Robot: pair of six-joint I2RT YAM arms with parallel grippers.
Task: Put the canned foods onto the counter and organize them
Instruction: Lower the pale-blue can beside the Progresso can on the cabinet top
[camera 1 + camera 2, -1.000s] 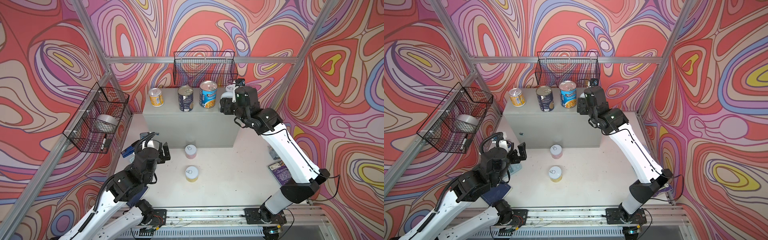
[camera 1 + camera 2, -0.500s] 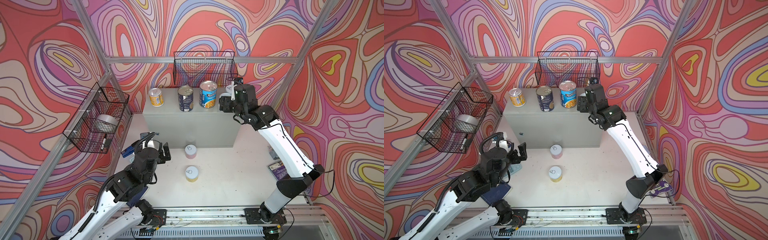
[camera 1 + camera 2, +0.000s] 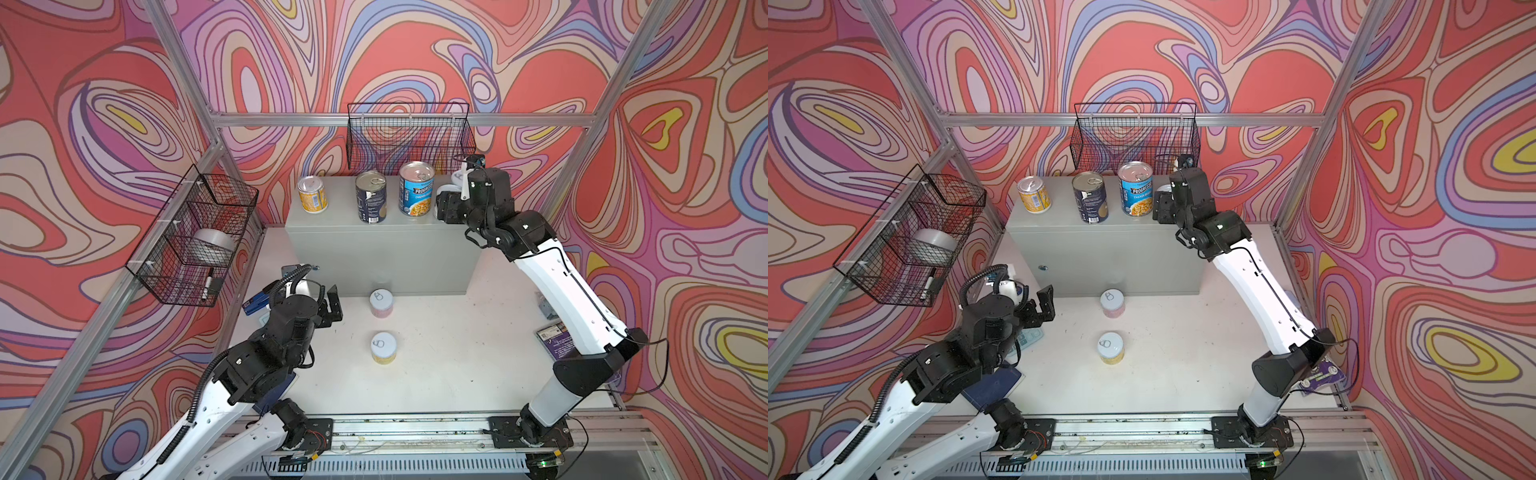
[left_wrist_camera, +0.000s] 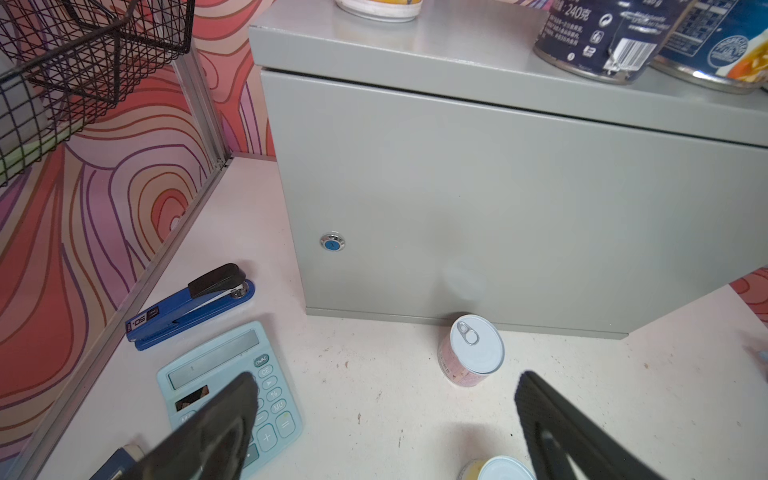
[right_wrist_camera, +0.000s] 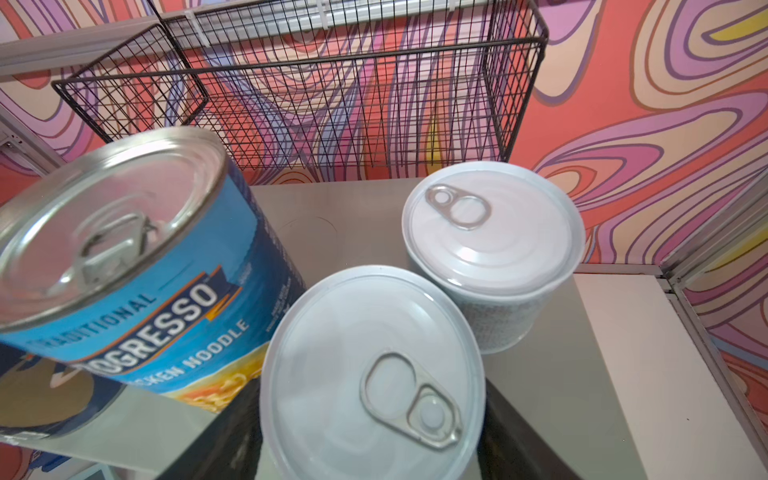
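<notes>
Closest in, the left gripper (image 4: 386,415) hovers over the white tabletop (image 3: 457,357) with its jaws spread wide and nothing between them. Just ahead of it stands the yellow tin (image 3: 383,348). Beyond that is the pink tin (image 3: 381,303), upright and close to the counter's front. Both are on the tabletop.

On the left wall, a black wire basket (image 3: 174,270) holds a silver tape roll (image 3: 214,245) and, nearer in, a black marker (image 3: 206,284).

The counter (image 3: 386,253) carries three tins, left to right in both top views: the orange-yellow tin (image 3: 312,194), the dark navy tin (image 3: 370,197) and the blue Progresso tin (image 3: 416,189). At the counter's right end, the right gripper (image 5: 368,446) has its jaws pinching the near pale blue tin (image 5: 370,365). Whether that tin rests on the top cannot be told. The far pale blue tin (image 5: 494,249) stands on the counter just behind it.

A second wire basket (image 3: 409,137) hangs on the back wall above.
</notes>
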